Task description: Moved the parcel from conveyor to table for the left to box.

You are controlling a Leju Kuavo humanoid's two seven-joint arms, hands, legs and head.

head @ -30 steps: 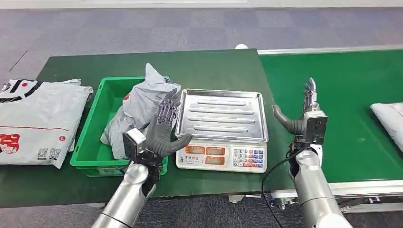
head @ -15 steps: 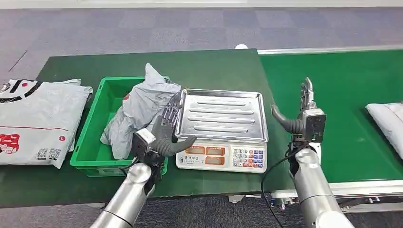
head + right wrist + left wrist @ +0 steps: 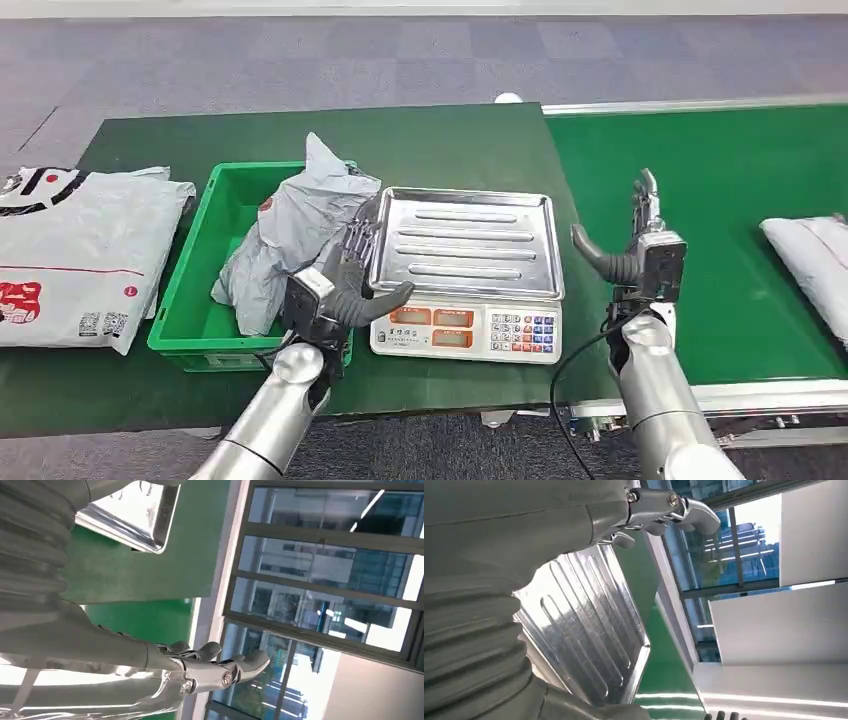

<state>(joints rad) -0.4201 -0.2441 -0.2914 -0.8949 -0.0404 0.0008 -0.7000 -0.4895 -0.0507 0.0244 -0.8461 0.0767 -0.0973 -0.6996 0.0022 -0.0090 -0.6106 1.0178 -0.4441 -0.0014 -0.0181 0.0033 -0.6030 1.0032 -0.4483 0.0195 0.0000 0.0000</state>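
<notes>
We held our left robot hand (image 3: 345, 285) open and empty beside the scale tray (image 3: 465, 243), our right robot hand (image 3: 640, 245) open too. The parcel (image 3: 810, 265) lay on the conveyor (image 3: 720, 180) at three o'clock, apart from the table (image 3: 440, 140).

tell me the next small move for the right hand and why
Probably hold the right hand open above the conveyor and wait, then reach right for the parcel. The hand is empty with fingers spread and upright, and the parcel lies at the belt's far right edge, well apart from it. The scale tray sits bare, ready to receive it.
</notes>
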